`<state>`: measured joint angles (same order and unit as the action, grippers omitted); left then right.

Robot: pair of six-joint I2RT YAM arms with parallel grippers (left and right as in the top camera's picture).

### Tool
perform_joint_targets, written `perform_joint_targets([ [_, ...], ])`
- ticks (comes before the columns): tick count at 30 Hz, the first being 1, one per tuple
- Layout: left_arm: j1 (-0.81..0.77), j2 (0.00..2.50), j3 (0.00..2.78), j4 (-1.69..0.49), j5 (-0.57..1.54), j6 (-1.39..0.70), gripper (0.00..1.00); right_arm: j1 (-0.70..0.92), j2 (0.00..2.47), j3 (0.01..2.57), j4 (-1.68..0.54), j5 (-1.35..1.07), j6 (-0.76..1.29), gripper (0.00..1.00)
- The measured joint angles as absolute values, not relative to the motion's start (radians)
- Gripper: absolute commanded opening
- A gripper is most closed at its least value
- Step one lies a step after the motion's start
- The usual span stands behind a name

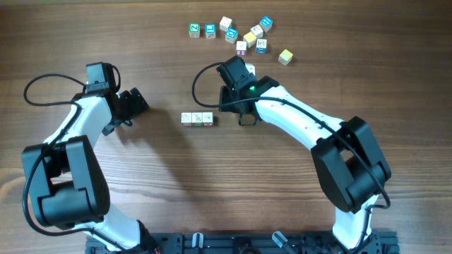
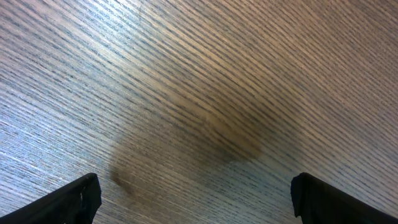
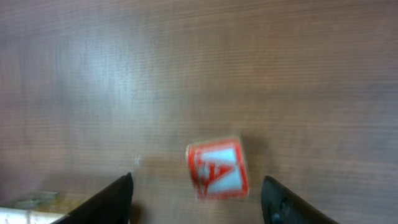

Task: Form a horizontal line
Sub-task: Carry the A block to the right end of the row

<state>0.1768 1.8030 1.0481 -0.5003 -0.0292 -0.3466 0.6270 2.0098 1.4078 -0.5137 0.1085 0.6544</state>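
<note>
The horizontal line (image 1: 197, 119) is a short row of three pale letter cubes, edge to edge, at the table's middle. Its end shows at the bottom left of the right wrist view (image 3: 28, 210). My right gripper (image 1: 246, 120) hovers just right of the row. In the right wrist view it is open (image 3: 198, 180), and a blurred cube with a red "A" (image 3: 217, 168) lies between its fingers, touching neither. My left gripper (image 1: 136, 106) is open and empty left of the row; its view (image 2: 196, 199) shows only bare wood.
Loose cubes are scattered at the back: teal ones (image 1: 194, 29), white ones (image 1: 225, 25), a yellow one (image 1: 285, 56). One white cube (image 1: 250, 69) sits beside the right wrist. Cables loop near both arms.
</note>
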Motion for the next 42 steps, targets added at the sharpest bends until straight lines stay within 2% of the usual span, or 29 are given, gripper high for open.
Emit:
perform_joint_targets([
  [4, 0.177, 1.803, 1.048, -0.501, -0.029, -0.347, 1.00, 0.627, 2.011, 1.407, -0.433, 0.209, 0.654, 0.78],
  [10, 0.177, 1.803, 1.048, -0.501, -0.029, -0.347, 1.00, 0.627, 2.016, 1.407, -0.429, 0.228, 0.575, 0.57],
  [13, 0.177, 1.803, 1.048, -0.501, -0.029, -0.347, 1.00, 0.627, 2.055, 1.407, -0.429, 0.213, 0.544, 0.54],
  [14, 0.177, 1.803, 1.048, -0.501, -0.029, -0.347, 1.00, 0.627, 2.072, 1.407, -0.430, 0.208, 0.543, 0.47],
  [20, 0.177, 1.803, 1.048, -0.501, -0.029, -0.347, 1.00, 0.627, 2.078, 1.407, -0.453, 0.158, 0.526, 0.31],
  [24, 0.177, 1.803, 1.048, -0.501, -0.029, -0.347, 1.00, 0.627, 2.077, 1.409, -0.474, 0.150, 0.525, 0.29],
  [25, 0.177, 1.803, 1.048, -0.501, -0.029, -0.347, 1.00, 0.627, 2.075, 1.409, -0.485, 0.149, 0.525, 0.25],
  [34, 0.177, 1.803, 1.048, -0.501, -0.029, -0.347, 1.00, 0.627, 1.997, 1.409, -0.583, -0.041, 0.554, 0.24],
  [42, 0.177, 1.803, 1.048, -0.501, -0.029, -0.347, 1.00, 0.655, 1.997, 1.409, -0.620, -0.044, 0.611, 0.28],
])
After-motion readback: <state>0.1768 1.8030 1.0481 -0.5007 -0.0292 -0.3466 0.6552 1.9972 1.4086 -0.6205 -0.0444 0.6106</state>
